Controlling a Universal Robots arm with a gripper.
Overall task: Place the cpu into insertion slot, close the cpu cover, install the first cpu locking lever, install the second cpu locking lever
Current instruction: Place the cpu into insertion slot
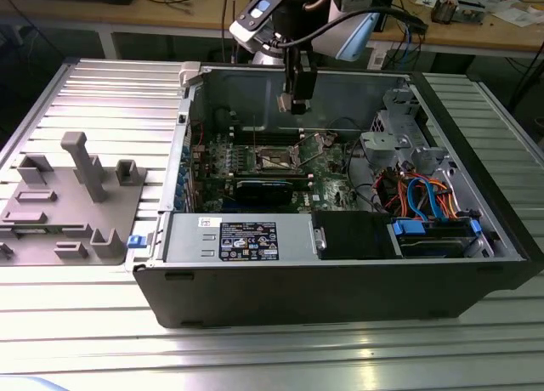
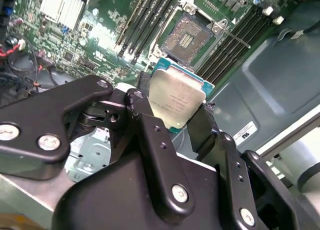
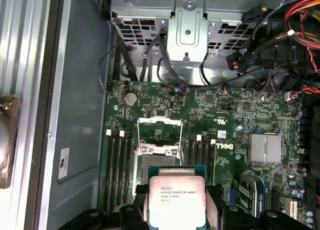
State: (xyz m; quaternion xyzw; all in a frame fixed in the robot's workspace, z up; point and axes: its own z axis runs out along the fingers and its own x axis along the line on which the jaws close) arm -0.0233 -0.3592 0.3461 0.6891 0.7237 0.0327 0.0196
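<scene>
The cpu [image 2: 177, 97] is pinched by its edges between the black fingers [image 2: 145, 115] of the gripper [image 2: 175, 109], silver top facing both wrist views. It hangs above the board, apart from the insertion slot [image 2: 187, 37]. The slot's dark centre is bare, so the first step, placing, is in hand, and none of the later ones is done.

The cpu cover [image 3: 160, 122] seems swung open beyond the socket (its frame stands clear of the opening). By my reading, seating calls for squaring the chip's edges with the socket rim and a level, gentle descent.

In the exterior view, the open computer case [image 1: 340, 297] holds the green board [image 1: 327, 166], a power-supply box [image 1: 242, 238] and coloured cables [image 1: 421, 191]. A grey fixture [image 1: 76, 195] lies well apart on the exterior view's left.
</scene>
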